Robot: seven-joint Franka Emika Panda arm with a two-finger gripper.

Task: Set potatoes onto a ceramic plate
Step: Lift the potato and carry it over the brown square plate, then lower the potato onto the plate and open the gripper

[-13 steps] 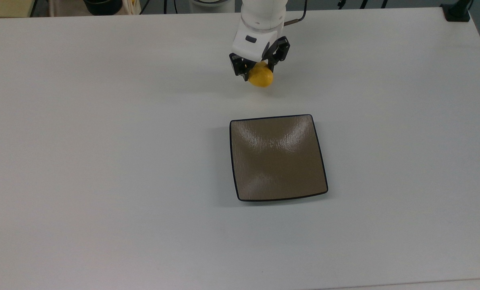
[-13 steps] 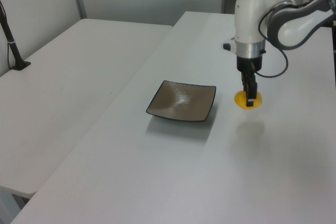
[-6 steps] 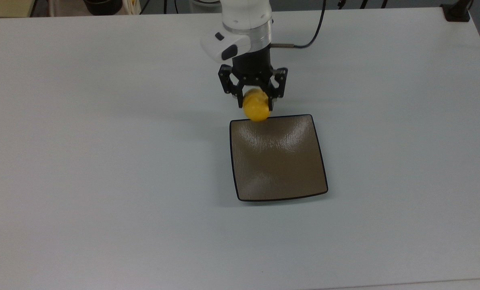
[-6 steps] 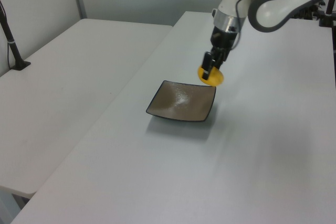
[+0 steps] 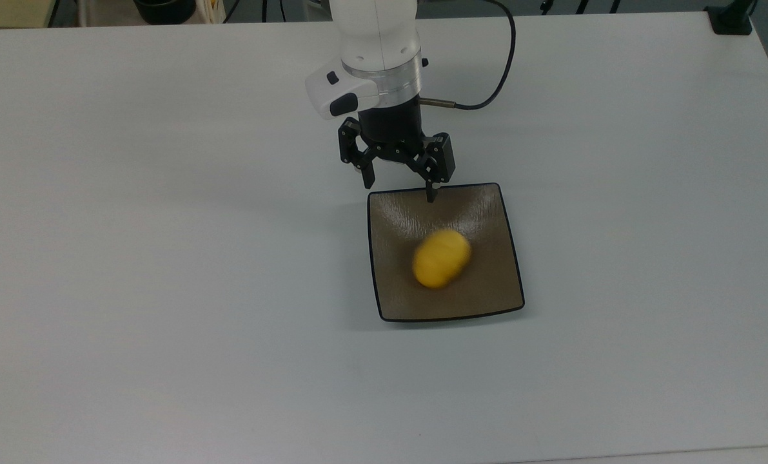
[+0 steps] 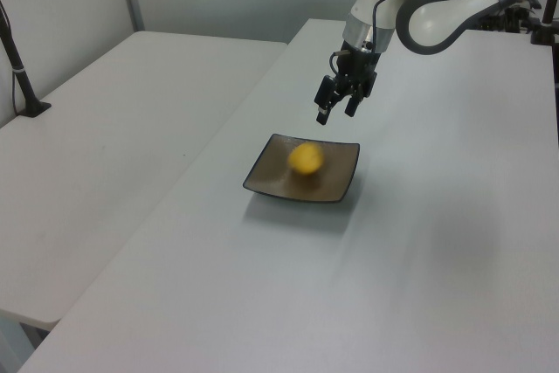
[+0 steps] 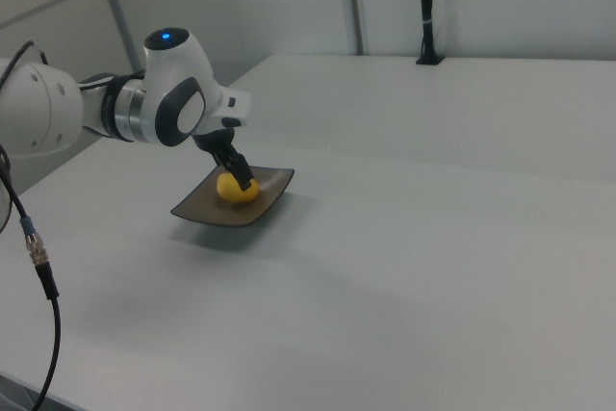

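Sitting on the square brown ceramic plate (image 5: 487,212), near its middle, is the yellow potato (image 5: 442,258), slightly blurred. Gripper (image 5: 399,186) hangs above the plate's far edge in the top view, jaws spread apart, holding nothing, clear of the potato. Plate rests on the white table (image 5: 164,258). A black cable (image 5: 501,71) loops off the arm's wrist.

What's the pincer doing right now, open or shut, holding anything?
Pincer: open and holding nothing, above the far edge of the ceramic plate. The potato lies in the plate's centre.
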